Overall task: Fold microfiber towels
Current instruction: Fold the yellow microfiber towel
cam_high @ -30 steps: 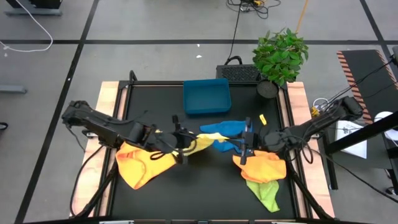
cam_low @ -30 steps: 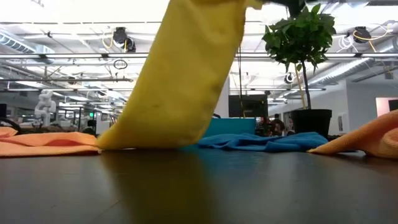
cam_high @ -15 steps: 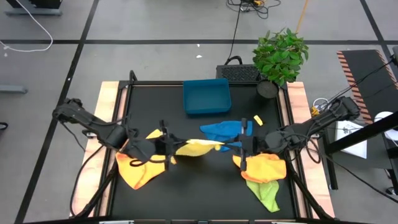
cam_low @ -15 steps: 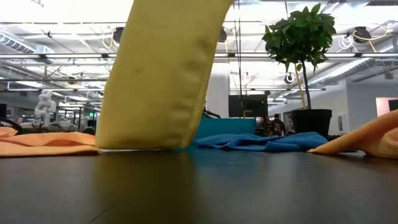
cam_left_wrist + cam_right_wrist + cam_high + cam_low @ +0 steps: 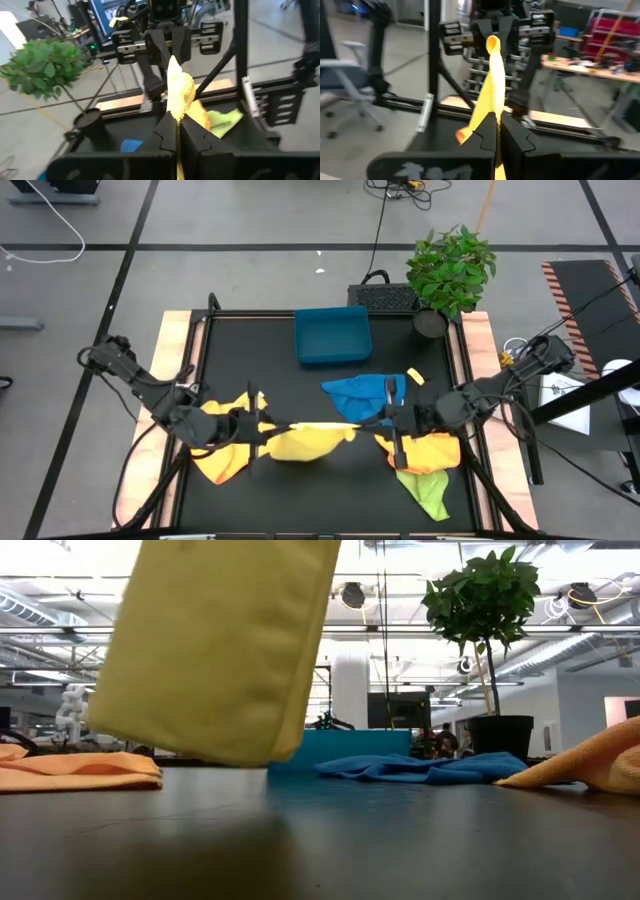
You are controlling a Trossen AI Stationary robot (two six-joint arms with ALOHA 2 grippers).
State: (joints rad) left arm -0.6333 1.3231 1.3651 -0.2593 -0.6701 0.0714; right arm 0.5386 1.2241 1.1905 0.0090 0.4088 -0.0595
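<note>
Yellow towel (image 5: 300, 442) hangs stretched between my left gripper (image 5: 255, 426) and right gripper (image 5: 397, 434), both clamped on its ends, apparently just clear of the desk (image 5: 250, 360).

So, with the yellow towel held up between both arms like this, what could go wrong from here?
1. The pale yellow towel hangs doubled between the left gripper and right gripper, each with its jaws shut on only an edge; a pull could slip it free.
2. Its lower edge hangs close over the table, so it may drag.
3. The blue towel lies close and could be snagged.
</note>
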